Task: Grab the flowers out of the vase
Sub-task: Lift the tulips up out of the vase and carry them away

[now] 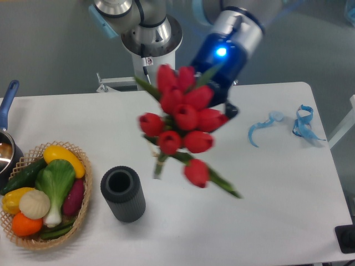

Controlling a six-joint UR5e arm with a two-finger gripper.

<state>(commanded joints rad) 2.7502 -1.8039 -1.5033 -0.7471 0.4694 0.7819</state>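
red flowers (186, 119) tilted, stems lower left, right of vase (123, 194)

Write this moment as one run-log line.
phase: lift | hand: shut on tulips | tulips: airborne, clear of vase | vase: upright, empty

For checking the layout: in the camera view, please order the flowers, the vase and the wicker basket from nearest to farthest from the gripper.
1. flowers: held at the gripper, lifted.
2. vase: lower left, empty.
3. wicker basket: far left.
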